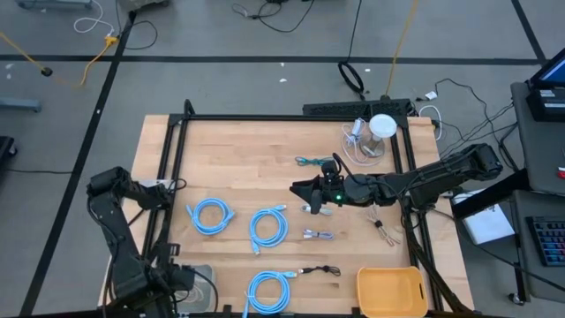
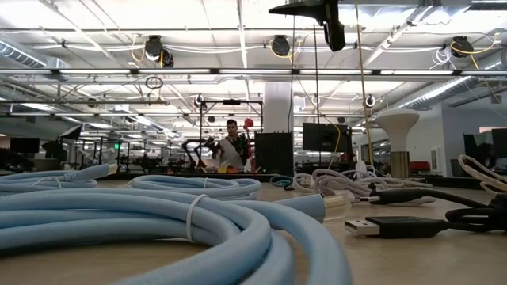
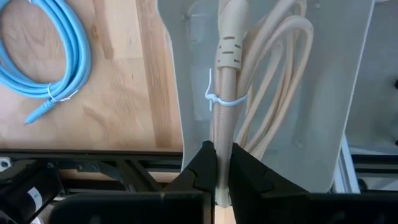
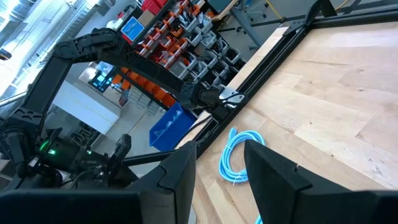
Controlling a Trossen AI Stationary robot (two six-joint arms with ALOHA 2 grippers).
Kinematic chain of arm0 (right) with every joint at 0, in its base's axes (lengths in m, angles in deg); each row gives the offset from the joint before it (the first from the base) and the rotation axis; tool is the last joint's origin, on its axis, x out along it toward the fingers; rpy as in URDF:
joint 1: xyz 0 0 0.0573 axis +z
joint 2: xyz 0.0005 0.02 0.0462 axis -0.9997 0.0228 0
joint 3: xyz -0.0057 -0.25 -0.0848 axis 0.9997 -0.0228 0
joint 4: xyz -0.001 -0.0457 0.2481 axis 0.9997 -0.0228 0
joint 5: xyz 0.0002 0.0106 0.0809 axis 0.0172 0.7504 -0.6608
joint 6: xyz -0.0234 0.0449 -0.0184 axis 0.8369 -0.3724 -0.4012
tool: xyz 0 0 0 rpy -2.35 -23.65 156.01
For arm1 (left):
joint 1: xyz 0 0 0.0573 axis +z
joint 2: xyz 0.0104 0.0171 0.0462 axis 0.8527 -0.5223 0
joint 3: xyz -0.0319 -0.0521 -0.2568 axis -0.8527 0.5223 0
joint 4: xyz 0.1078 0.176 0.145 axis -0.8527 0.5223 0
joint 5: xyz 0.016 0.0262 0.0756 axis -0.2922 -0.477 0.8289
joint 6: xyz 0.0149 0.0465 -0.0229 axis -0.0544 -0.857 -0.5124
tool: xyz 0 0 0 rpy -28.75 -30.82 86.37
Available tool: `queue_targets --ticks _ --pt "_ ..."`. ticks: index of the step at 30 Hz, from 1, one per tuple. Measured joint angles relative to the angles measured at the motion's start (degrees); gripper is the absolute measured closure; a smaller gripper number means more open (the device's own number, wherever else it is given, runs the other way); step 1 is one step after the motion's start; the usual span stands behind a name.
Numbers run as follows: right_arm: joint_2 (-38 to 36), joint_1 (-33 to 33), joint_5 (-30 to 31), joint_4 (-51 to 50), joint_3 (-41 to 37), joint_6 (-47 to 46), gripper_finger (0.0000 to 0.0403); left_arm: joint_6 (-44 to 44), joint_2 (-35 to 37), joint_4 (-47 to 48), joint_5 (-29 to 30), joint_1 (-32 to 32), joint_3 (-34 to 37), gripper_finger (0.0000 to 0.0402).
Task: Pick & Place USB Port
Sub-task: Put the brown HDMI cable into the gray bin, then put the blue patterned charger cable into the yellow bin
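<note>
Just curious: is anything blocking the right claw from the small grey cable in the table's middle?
Nothing visible. The open right gripper hangs just beside the small grey cable, bare wood between. Left gripper grips a beige cable far off.

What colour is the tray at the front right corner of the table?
The tray is yellow-orange, plain with no pattern. It shows best in the high view.

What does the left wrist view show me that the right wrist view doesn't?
Only the left wrist view shows the left tool shut on a beige cable, tied with a white zip tie, over a grey tray. Only the right wrist view shows the right tool open in the air, the left arm and a blue bin. Both show the wooden table and blue cable coils.
</note>
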Motion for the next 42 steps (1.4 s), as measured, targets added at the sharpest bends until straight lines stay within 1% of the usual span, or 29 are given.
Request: queue_targets --ticks 3,7,10,12,16,20,26,30,33,35,38,42 --pt "0.0 0.0 0.0 0.0 0.0 0.0 0.0273 0.0 0.0 0.1 0.3 0.0 0.0 0.0374" --pt "0.0 0.0 0.0 0.0 0.0 0.0 0.0273 0.1 0.0 -0.1 0.4 0.4 1.2 0.0346" --pt "0.0 0.0 0.0 0.0 0.0 0.0 0.0273 0.0 0.0 -0.8 -0.7 0.6 2.7 0.0325" --pt "0.0 0.1 0.0 0.0 0.0 0.0 0.0273 -0.2 0.0 -1.7 -1.7 0.6 3.7 0.0314" --pt "0.0 0.4 0.0 0.0 0.0 -0.3 0.0273 -0.2 0.0 -2.1 -1.5 0.5 4.3 0.0298" --pt "0.0 0.5 0.0 0.0 0.0 -0.4 0.0273 -0.3 0.0 -1.1 0.0 0.5 4.4 0.0295" --pt "0.0 0.5 0.0 0.2 0.0 -0.4 0.0273 -1.5 0.0 1.5 1.0 0.5 4.4 0.0308" --pt "0.0 0.5 0.0 0.3 0.0 -0.4 0.0273 -1.3 0.0 3.3 2.7 0.5 4.4 0.0305" --pt "0.0 0.5 0.0 0.4 0.0 -0.4 0.0273 -0.1 0.0 4.3 5.0 0.5 4.4 0.0303" --pt "0.0 0.5 0.0 0.4 0.0 -0.4 0.0273 1.3 0.0 5.3 8.1 0.7 4.4 0.0307" --pt "0.0 0.5 0.0 0.4 0.0 -0.4 0.0273 4.2 0.4 5.6 15.2 1.9 4.4 0.0315" --pt "0.0 0.5 0.0 0.6 0.0 -0.4 0.0273 12.4 3.0 5.5 26.1 6.1 4.4 0.0334"
